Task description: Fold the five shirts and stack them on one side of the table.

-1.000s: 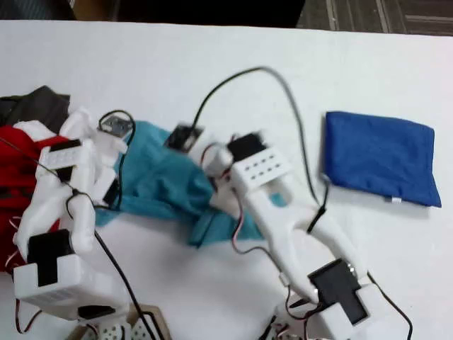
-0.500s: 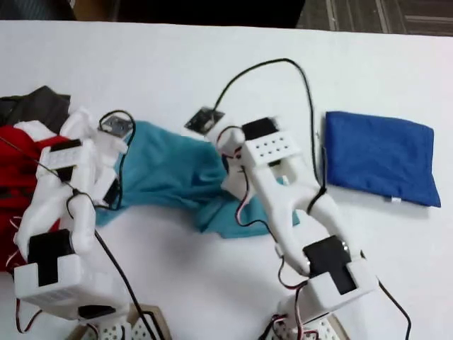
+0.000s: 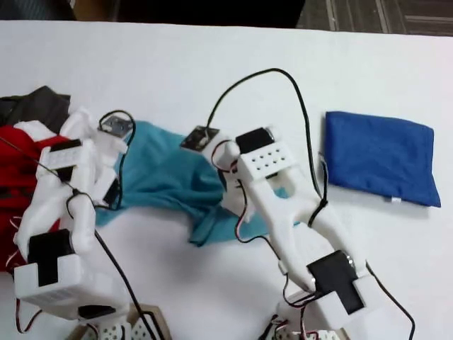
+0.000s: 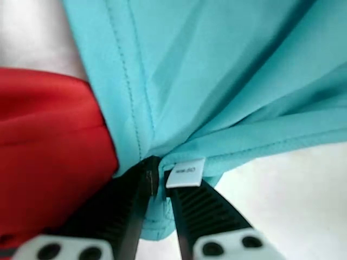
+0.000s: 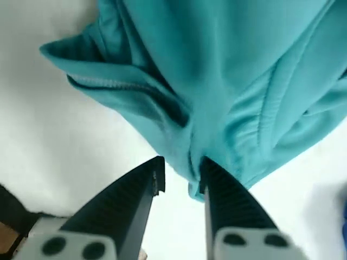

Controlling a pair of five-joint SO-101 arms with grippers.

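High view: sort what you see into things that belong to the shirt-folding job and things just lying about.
Belong to the job:
teal shirt, pinched in the left arm's jaws
red shirt
dark grey garment beyond it
folded blue shirt

Just lying about:
brown board at the near edge

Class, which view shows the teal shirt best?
The high view: the teal shirt lies crumpled on the table between both arms, almost whole. The left wrist view shows its hem and tag pinched in the left gripper; the right wrist view shows bunched folds at the right gripper.
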